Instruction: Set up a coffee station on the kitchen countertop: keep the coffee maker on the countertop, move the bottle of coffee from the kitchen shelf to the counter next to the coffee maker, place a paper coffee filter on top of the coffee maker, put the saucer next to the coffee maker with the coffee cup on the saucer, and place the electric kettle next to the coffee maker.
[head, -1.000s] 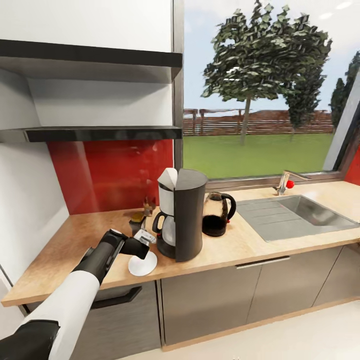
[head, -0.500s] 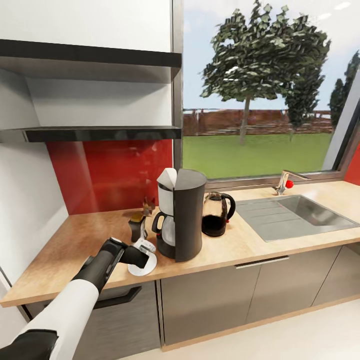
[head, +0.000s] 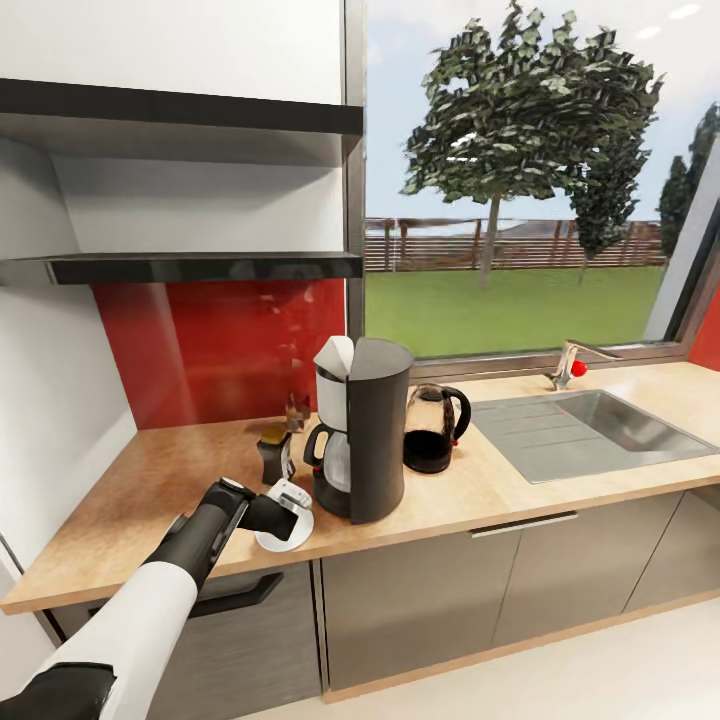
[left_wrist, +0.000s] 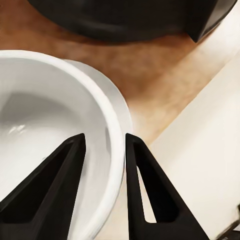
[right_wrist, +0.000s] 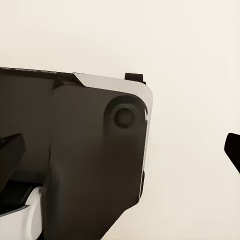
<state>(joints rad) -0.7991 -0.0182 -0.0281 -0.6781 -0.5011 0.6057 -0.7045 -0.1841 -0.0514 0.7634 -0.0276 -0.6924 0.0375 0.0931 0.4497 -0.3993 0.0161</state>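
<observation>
Head view, lower left of frame: left tool (head: 290, 503) over the saucer (head: 288, 535) at the worktop (head: 130, 500) front edge, its two fingers (left_wrist: 60, 185) straddling the coffee cup (left_wrist: 55, 150) wall, gripping the rim. Centre: bottle of coffee (head: 272, 455), then coffee maker (head: 365, 445) with white paper filter (head: 337, 357) on top, electric kettle (head: 432, 430) just beside it. Right tool: fingertips wide apart at the right wrist view's edges.

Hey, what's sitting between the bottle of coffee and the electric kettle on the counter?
The coffee maker stands between the bottle of coffee and the electric kettle on the kitchen countertop, seen in the head view.
</observation>
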